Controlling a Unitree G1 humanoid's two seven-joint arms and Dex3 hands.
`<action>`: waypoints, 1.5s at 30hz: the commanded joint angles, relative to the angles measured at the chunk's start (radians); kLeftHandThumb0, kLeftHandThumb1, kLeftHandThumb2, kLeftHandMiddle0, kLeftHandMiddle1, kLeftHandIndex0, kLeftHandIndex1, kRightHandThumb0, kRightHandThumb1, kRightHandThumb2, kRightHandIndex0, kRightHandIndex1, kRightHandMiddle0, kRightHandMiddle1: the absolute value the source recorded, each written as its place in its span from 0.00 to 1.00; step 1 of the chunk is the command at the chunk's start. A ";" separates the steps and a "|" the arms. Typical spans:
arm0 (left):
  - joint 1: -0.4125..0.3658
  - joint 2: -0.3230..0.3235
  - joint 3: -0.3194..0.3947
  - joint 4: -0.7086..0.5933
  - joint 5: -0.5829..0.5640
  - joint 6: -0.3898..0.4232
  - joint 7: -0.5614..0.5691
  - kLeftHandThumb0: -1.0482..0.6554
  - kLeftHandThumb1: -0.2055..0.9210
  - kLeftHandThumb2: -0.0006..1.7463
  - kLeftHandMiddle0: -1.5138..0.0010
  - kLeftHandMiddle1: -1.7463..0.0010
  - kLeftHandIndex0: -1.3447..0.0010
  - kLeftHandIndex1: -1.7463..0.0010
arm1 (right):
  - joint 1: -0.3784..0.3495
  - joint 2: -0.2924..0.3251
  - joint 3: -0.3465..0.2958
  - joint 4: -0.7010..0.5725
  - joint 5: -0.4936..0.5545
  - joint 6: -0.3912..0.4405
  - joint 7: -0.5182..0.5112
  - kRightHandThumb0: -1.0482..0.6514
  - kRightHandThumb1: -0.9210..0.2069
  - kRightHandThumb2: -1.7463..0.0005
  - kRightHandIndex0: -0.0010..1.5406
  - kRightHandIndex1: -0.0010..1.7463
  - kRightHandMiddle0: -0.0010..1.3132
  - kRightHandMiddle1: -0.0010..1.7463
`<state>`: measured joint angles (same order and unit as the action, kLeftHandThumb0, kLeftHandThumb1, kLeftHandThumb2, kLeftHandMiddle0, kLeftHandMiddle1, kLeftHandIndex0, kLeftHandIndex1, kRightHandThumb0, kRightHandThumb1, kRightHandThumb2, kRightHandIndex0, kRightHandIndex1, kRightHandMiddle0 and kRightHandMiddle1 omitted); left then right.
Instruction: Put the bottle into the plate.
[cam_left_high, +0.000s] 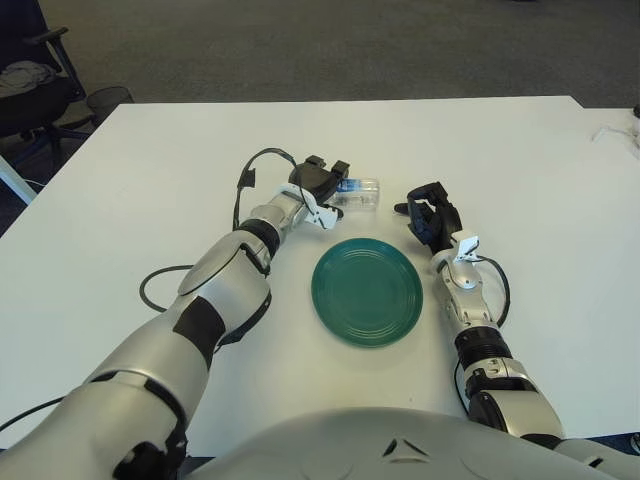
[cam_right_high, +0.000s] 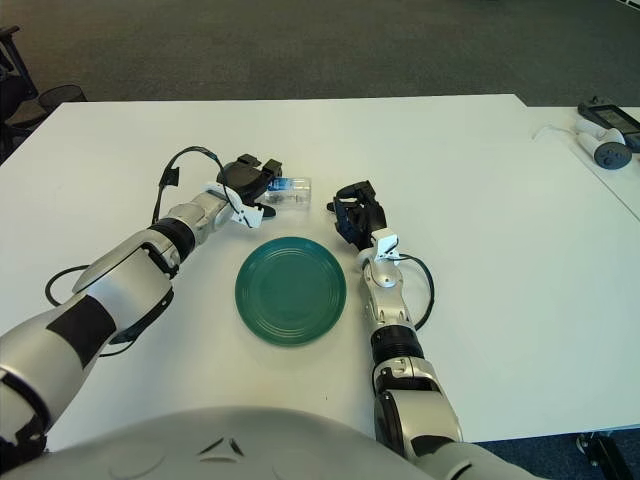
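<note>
My left hand (cam_left_high: 318, 183) is closing around the clear water bottle (cam_left_high: 358, 192), lying on its side at 12 o'clock beyond the green plate (cam_left_high: 367, 291). Grasping, carrying over and setting down remain. My right hand (cam_left_high: 430, 214) idles, fingers curled, at the plate's 2 o'clock.

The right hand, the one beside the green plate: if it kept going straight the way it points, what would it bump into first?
Probably nothing: the right hand points up the bare table. The bottle sits off to its left.
</note>
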<state>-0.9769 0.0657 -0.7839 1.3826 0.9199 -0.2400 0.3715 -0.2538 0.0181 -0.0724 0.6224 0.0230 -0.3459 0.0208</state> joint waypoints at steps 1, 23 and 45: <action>0.045 -0.003 -0.055 0.022 0.059 0.015 -0.002 0.16 0.99 0.23 0.83 0.69 1.00 0.36 | 0.061 0.012 0.006 0.036 -0.003 0.064 -0.011 0.41 0.00 0.72 0.27 0.61 0.17 0.98; 0.080 0.023 -0.138 0.025 0.106 0.074 0.077 0.61 0.25 0.91 0.48 0.00 0.56 0.02 | 0.086 0.015 0.005 0.000 0.002 0.061 -0.044 0.41 0.08 0.63 0.27 0.61 0.19 1.00; 0.080 0.038 -0.090 0.020 0.062 0.048 0.090 0.61 0.27 0.90 0.48 0.02 0.59 0.00 | 0.093 0.009 0.002 -0.016 0.011 0.084 -0.028 0.41 0.06 0.65 0.27 0.61 0.18 1.00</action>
<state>-0.9598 0.0871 -0.8719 1.3753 0.9800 -0.1766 0.4861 -0.2140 0.0239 -0.0664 0.5669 0.0240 -0.3340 -0.0102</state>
